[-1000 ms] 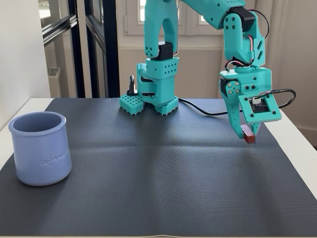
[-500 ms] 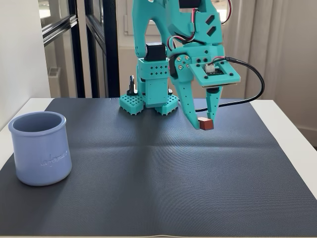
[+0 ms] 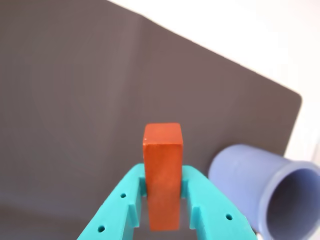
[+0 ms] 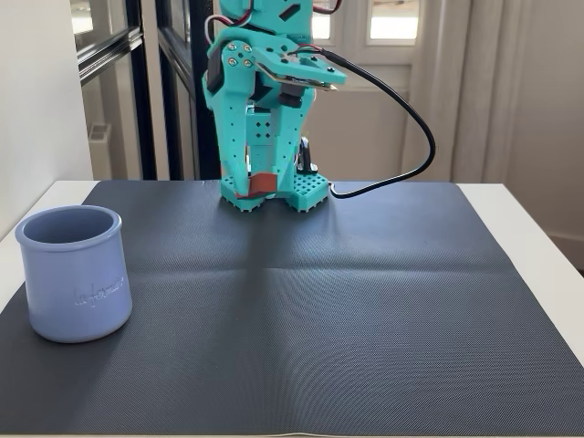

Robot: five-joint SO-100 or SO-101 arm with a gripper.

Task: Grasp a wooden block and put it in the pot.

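Note:
In the wrist view my teal gripper point(image 3: 163, 176) is shut on the reddish-brown wooden block point(image 3: 162, 160), which stands on end between the jaws. The lavender-blue pot point(image 3: 250, 185) is at the lower right of that view, its mouth turned toward the camera. In the fixed view the pot point(image 4: 73, 274) stands upright at the front left of the dark mat. The arm is folded at the back, and the gripper point(image 4: 259, 190) hangs well above the mat with the block point(image 4: 263, 182) in it, far from the pot.
A dark ribbed mat point(image 4: 319, 301) covers the white table point(image 4: 538, 237). The arm's base point(image 4: 308, 190) stands at the mat's far edge, with a black cable point(image 4: 415, 119) looping to its right. Windows and a door are behind.

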